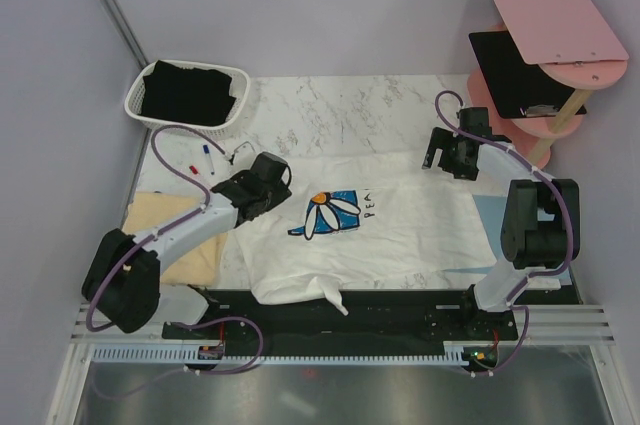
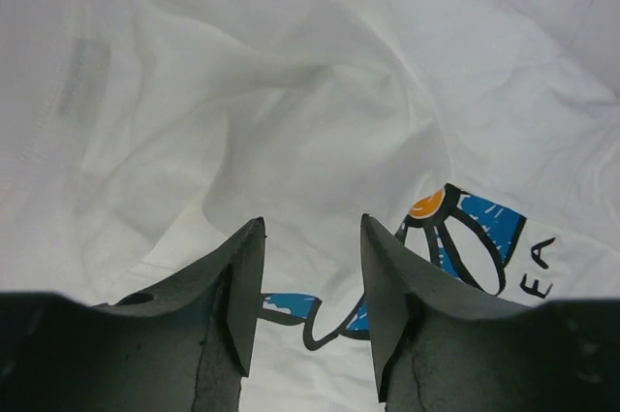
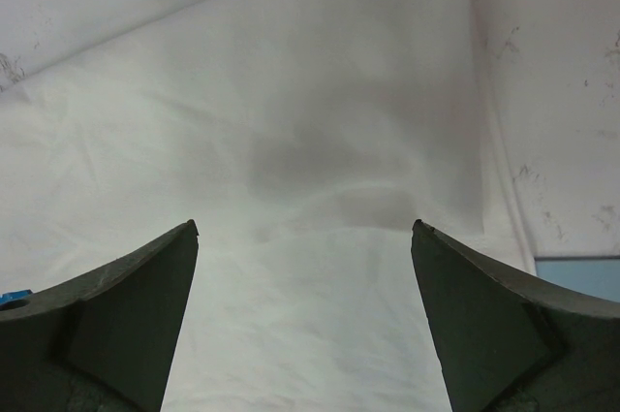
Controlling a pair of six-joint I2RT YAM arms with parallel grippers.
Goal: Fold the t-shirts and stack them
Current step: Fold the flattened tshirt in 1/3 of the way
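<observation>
**On the table (image 1: 340,105): white t-shirt (image 1: 420,230) being readied**

Across the middle, it is being seen lying long-ways from left to right. Its left side is being hovered over by the left gripper (image 2: 311,223), half open, holding nothing. Its far right corner is being hovered over by the right gripper (image 3: 305,223), opened wide.

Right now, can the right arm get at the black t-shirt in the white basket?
Probably not. The right gripper hangs over the white t-shirt, while the black t-shirt lies in the basket at the far left corner, beyond the left arm.
</observation>
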